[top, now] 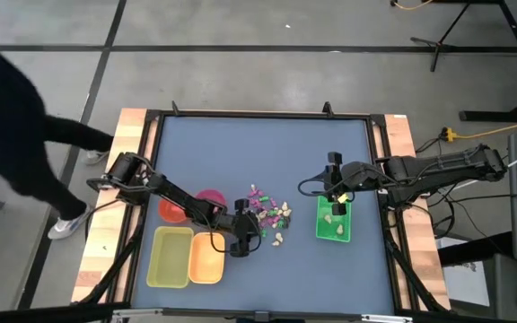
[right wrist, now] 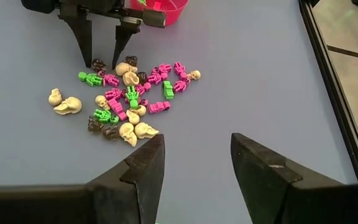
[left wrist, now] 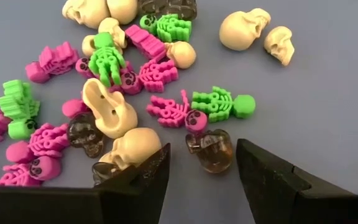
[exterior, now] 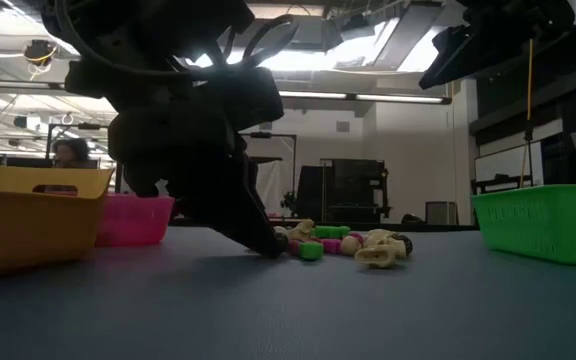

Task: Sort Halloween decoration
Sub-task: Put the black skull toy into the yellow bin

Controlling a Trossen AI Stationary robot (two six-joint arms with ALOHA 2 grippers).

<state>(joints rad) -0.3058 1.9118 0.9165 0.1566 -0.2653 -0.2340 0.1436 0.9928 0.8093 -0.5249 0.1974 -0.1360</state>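
The Halloween decoration [top: 270, 213] is a loose pile of tiny magenta, green, cream and dark brown skulls and skeletons lying on the blue table. My left gripper [left wrist: 204, 168] is open and low at the pile's edge nearest the trays [right wrist: 102, 61]. Its fingers stand on either side of a dark brown skull [left wrist: 209, 150], with a narrow gap showing on both sides. A cream skull [left wrist: 132, 148] lies against the outside of one finger. My right gripper [right wrist: 197, 155] is open and empty, hovering over the green tray [top: 333, 224].
A pink bowl [top: 210, 197] and an orange bowl [top: 170, 212] sit under the left arm. A yellow tray [top: 170, 257] and an orange tray [top: 205, 259] lie near the front edge. A raised rim [top: 380, 161] frames the table. A person's legs [top: 61, 179] stand at left.
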